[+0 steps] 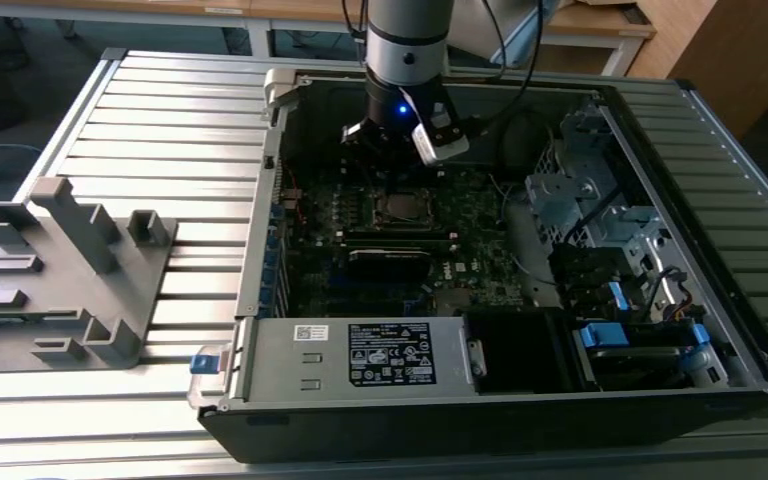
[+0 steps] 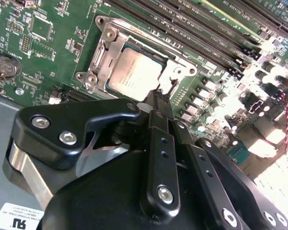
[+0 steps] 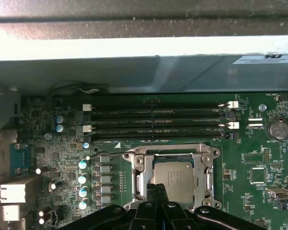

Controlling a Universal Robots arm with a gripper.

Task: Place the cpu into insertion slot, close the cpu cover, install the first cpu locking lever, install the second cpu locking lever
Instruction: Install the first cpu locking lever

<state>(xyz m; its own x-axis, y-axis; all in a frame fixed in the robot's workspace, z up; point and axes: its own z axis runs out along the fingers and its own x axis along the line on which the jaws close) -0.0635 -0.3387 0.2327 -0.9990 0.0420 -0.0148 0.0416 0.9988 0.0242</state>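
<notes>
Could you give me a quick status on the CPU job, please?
Gripper, jaws shut, low beside silver-grey square cpu. Cpu seated, thin metal frame cover flat around it. Nothing blocking.

the small square cpu has a dull, brushed silver-grey metal top. the thin square metal cpu cover framing it is brighter bare steel with a soft sheen. the green circuit board looks lacquered and slightly glossy. the black pincer has a smooth matt finish, set with shiny silver screw heads. the ribbed grey desk looks like satin aluminium. the grey slotted fixture on it looks like matt plastic.
</notes>
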